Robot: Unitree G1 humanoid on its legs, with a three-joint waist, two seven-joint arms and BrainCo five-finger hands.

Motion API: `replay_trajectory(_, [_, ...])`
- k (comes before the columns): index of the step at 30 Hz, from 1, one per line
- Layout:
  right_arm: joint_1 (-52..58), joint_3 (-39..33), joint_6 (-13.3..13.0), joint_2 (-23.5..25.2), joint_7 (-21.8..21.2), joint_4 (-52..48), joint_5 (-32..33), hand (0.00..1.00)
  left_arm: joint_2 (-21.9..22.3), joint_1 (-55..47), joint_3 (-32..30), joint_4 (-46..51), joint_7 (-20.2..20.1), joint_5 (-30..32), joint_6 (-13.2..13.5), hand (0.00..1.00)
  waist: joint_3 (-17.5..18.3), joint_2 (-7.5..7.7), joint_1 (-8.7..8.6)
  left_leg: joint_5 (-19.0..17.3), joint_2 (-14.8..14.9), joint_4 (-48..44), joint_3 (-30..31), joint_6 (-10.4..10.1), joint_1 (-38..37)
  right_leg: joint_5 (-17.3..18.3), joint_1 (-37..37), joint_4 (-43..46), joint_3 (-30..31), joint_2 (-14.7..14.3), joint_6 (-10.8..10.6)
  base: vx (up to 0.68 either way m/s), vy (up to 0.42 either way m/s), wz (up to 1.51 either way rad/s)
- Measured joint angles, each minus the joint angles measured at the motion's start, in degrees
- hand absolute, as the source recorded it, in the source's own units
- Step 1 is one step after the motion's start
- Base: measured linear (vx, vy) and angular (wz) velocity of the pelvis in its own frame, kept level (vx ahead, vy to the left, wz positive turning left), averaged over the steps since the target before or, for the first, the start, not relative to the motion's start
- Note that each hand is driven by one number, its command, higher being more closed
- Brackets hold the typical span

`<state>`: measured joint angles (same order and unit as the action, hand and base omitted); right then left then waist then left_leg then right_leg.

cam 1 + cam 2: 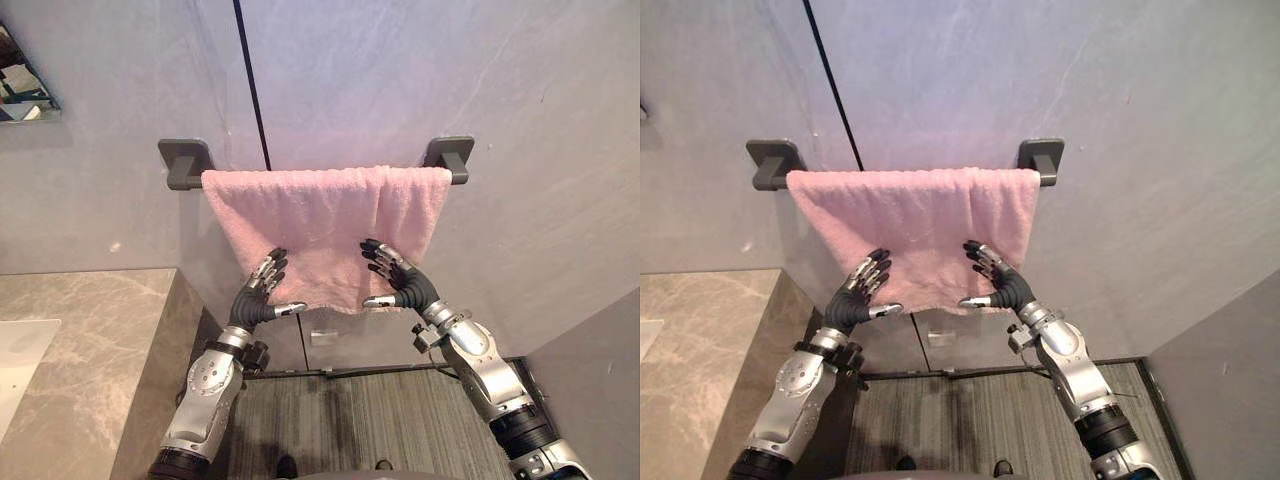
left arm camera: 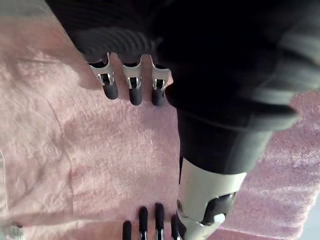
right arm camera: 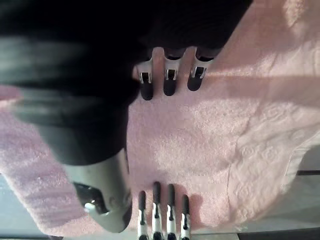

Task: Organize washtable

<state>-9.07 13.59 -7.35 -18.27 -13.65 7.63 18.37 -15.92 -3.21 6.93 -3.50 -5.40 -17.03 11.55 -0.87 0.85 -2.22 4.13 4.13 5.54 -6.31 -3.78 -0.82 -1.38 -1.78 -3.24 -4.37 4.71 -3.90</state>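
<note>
The pink towel (image 1: 325, 215) already hangs over the rail (image 1: 186, 163) above both hands. The left hand (image 1: 258, 295) and right hand (image 1: 400, 282) are open, straight fingers at its lower part, gripping nothing. Probably only smoothing remains.

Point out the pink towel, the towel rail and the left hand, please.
pink towel (image 1: 320, 215): left eye view, its front face.
towel rail (image 1: 186, 163): left eye view, left bracket.
left hand (image 1: 252, 300): left eye view, palm.
</note>
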Motion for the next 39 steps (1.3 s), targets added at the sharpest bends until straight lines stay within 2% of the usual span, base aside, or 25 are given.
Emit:
replay_trajectory(5, [0.0,-3.3,0.0,0.1,1.2,0.3,0.0,0.0,0.1,0.4,-3.3,-0.8,1.2,1.9,0.0,0.0,0.0,0.3,0.01,0.0,0.0,0.0,0.0,0.0,0.0,-0.1,0.0,0.0,0.0,0.0,0.0,0.0,0.0,0.0])
replay_trajectory(13, [0.0,-11.6,0.0,1.1,4.2,0.4,0.1,0.0,1.6,0.4,-10.0,-1.8,3.1,1.6,0.1,0.0,-0.1,0.84,0.03,0.0,0.0,0.0,0.0,0.0,0.0,-0.1,-0.1,-0.1,0.0,0.0,0.0,0.0,0.0,0.0])
replay_trajectory(23, [0.0,-19.5,-0.3,1.1,6.4,2.1,0.1,0.0,1.8,0.2,-16.3,-1.8,3.2,-0.2,0.1,0.0,-0.1,1.12,0.0,0.0,0.0,0.0,0.1,0.0,-0.2,-0.1,-0.5,-0.3,-0.1,0.0,0.0,0.0,0.0,0.0])
replay_trajectory(27, [0.5,-21.3,-0.3,1.2,7.5,2.7,-0.1,0.0,1.9,-0.7,-16.9,-1.8,3.1,-0.5,0.3,0.0,-0.1,1.18,0.0,0.0,0.0,0.0,0.3,0.0,-0.4,-0.2,-1.0,-0.8,-0.4,0.0,0.0,0.0,0.0,0.03])
replay_trajectory(35, [2.9,-26.3,-0.9,1.5,8.9,2.7,-3.1,0.0,4.2,-3.9,-19.0,-1.4,3.0,-1.0,0.7,0.0,-0.3,1.32,0.02,0.0,0.0,0.0,0.6,0.0,-0.3,-0.2,-1.1,-0.8,-0.6,0.0,0.0,0.0,0.0,0.0])
replay_trajectory(39, [6.2,-27.5,-1.2,1.5,8.8,2.7,-8.2,0.0,5.7,-7.8,-18.9,-1.3,1.8,-0.7,0.7,0.0,-0.3,1.44,-0.01,0.0,-0.1,0.0,0.8,0.0,-0.3,-0.2,-1.2,-0.8,-0.8,0.0,0.0,0.0,0.0,0.0])
